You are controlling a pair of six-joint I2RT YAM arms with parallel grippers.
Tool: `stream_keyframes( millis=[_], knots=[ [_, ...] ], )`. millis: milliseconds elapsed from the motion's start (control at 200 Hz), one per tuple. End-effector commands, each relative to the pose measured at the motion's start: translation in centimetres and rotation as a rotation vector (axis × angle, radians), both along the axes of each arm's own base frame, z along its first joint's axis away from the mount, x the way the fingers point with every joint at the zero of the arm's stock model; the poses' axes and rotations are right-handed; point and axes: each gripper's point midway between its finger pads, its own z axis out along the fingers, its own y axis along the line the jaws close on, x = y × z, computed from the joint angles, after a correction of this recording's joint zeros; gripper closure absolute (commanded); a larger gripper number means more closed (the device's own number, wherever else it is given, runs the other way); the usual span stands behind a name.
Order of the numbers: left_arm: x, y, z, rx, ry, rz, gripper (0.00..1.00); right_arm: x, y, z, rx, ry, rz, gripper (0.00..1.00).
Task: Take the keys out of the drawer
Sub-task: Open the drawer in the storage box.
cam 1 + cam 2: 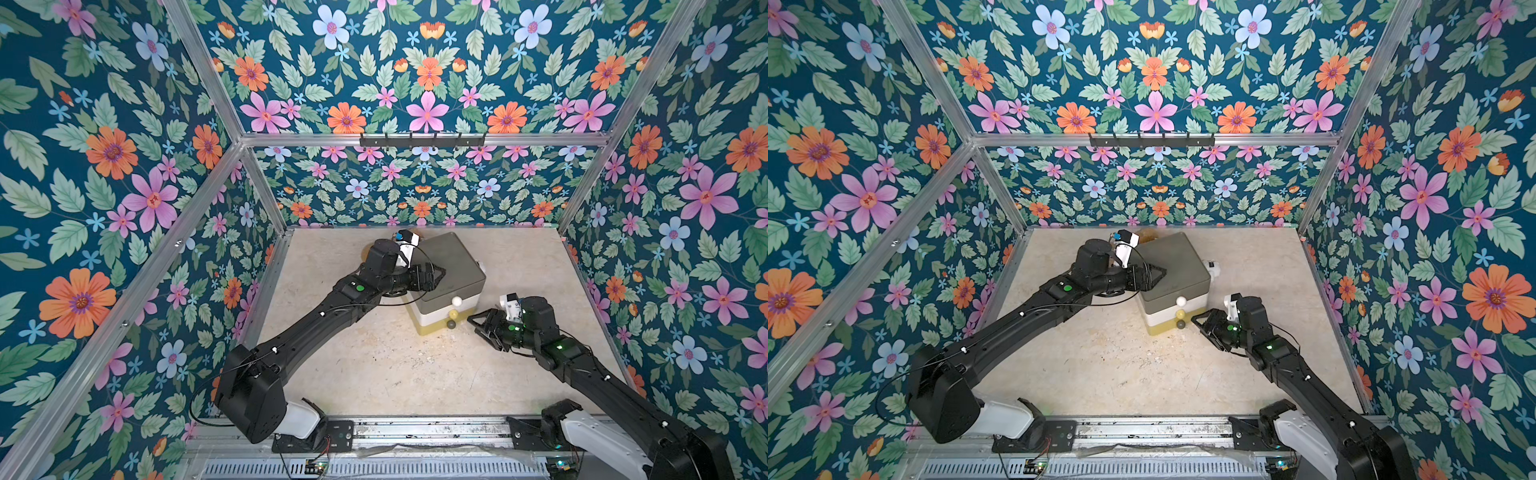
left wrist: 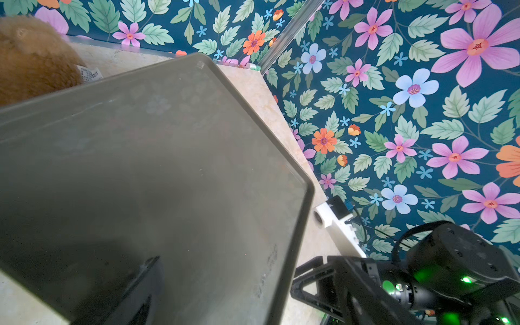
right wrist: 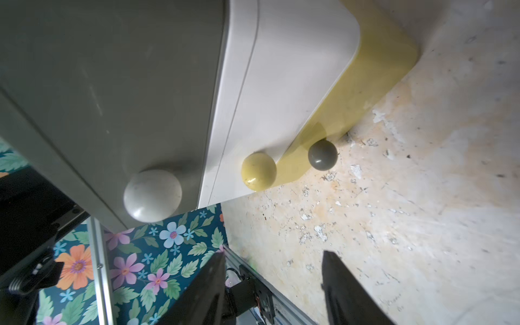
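In both top views my left end effector reaches over the grey top of the small drawer chest. From up here I cannot tell how far apart its jaws stand, or whether it presses on that top. My right end effector sits low over the tabletop, just beside the chest's front and near the grey knob, apart from it. All three drawers are pushed in, so the keys are hidden from me; I cannot say which drawer has them. In my left wrist view the chest's grey top fills most of the frame. Both dark fingers show at the edge, one close over the top; its partner is further right, past the top, so they stand wide apart. A brown furry toy with a white label is half hidden behind the chest, and my right end effector shows past the front edge. In my right wrist view my two fingers stand well apart with only bare tabletop between them, gripping nothing. Ahead are the white knob on the grey drawer, the yellow knob on the white drawer and the grey knob on the yellow drawer. No finger touches any of them.
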Motion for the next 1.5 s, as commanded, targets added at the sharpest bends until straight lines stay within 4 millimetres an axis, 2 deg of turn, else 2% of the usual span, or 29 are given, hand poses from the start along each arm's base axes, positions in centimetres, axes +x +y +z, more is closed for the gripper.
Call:
stream_keyframes(
  millis=[0, 245, 660, 920, 1220, 1495],
  knots=[
    [0.1, -0.3, 0.7, -0.024, -0.015, 0.0, 0.01, 1.0, 1.6, 2.5, 0.115, -0.088, 0.045, 0.39],
    [0.1, -1.0, 0.7, -0.024, -0.01, -0.016, 0.01, 2.1, 2.9, 1.3, 0.112, -0.065, 0.082, 0.39],
    [0.3, -1.5, 0.1, -0.013, 0.001, -0.027, 0.01, 3.4, 4.4, -0.3, 0.106, -0.026, 0.103, 0.46],
    [0.3, -1.7, -0.4, -0.007, 0.011, -0.032, 0.01, 4.1, 4.5, -0.3, 0.128, -0.053, 0.084, 0.53],
    [0.3, -1.8, -0.9, -0.002, 0.02, -0.033, 0.01, 3.5, 4.3, -0.4, 0.206, -0.081, 0.065, 0.54],
    [0.3, -1.8, -0.8, 0.001, 0.02, -0.033, 0.01, 3.9, 4.8, -0.4, 0.24, -0.088, 0.052, 0.55]
  ],
)
